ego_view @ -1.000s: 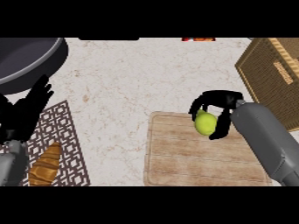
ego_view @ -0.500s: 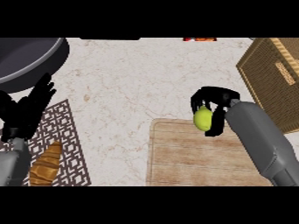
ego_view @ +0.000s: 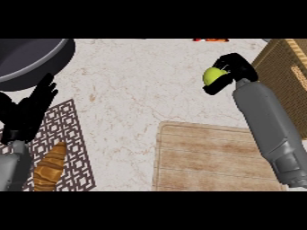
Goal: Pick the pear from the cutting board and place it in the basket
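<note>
My right hand (ego_view: 232, 69) is curled round a yellow-green pear (ego_view: 212, 76) and holds it up over the marble counter, beyond the far edge of the wooden cutting board (ego_view: 209, 157). The woven basket (ego_view: 295, 85) stands just to the right of that hand, at the view's right edge. Nothing lies on the cutting board. My left hand (ego_view: 25, 112) rests open at the left, fingers up, above a patterned mat.
A dark grey pot (ego_view: 24, 60) fills the far left corner. A croissant (ego_view: 50, 167) lies on the brown lattice mat (ego_view: 67, 130) beside my left forearm. Something red and orange (ego_view: 210, 39) peeks in at the far edge.
My right hand has lifted the pear off the cutting board and carried it away from me, toward the basket. The left hand has barely moved.
</note>
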Available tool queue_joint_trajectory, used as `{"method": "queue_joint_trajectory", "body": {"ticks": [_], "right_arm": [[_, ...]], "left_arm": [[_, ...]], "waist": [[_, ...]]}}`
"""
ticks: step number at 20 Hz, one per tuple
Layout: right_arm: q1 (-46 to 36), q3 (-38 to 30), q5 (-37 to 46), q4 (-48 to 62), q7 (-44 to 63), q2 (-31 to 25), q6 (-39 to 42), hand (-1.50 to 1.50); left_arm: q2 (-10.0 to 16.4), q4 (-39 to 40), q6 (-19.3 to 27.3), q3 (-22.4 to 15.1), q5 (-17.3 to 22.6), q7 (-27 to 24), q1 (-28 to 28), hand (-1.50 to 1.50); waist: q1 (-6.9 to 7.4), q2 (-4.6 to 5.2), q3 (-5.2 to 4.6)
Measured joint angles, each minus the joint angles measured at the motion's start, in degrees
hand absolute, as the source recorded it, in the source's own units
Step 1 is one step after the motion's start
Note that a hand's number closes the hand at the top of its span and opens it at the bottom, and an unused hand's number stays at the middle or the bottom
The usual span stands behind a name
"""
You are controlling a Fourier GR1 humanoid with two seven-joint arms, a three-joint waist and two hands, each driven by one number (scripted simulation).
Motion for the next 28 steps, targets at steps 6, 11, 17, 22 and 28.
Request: {"method": "queue_joint_trajectory", "body": {"ticks": [6,11,17,22,28], "right_arm": [[-8.00,-3.22,5.56,-2.37,11.50,4.65,-25.76,1.50],[-15.31,-2.09,16.18,1.66,21.67,5.47,-40.35,1.50],[-25.40,-1.80,27.96,9.93,34.14,3.19,-44.12,1.50],[-31.64,-2.08,34.79,16.18,37.63,0.06,-43.50,1.50],[-36.47,-2.67,40.21,21.10,40.22,-4.25,-43.27,1.50]], "left_arm": [[-0.36,-0.17,-0.79,-1.31,-0.21,0.41,-1.72,0.00],[-0.78,0.19,-1.06,-1.99,-0.22,1.16,-3.37,0.00],[-0.99,0.48,-0.63,-2.23,-0.72,1.77,-3.98,0.00],[-1.02,-0.19,-0.79,-2.08,-0.39,2.13,-3.72,0.00],[-1.24,0.85,-0.40,-1.87,-0.71,1.91,-4.53,0.00]], "waist": [[2.49,0.55,0.03],[3.42,0.88,-0.12],[3.36,0.80,-0.13],[3.35,0.77,-0.07],[2.80,1.00,-0.04]]}}
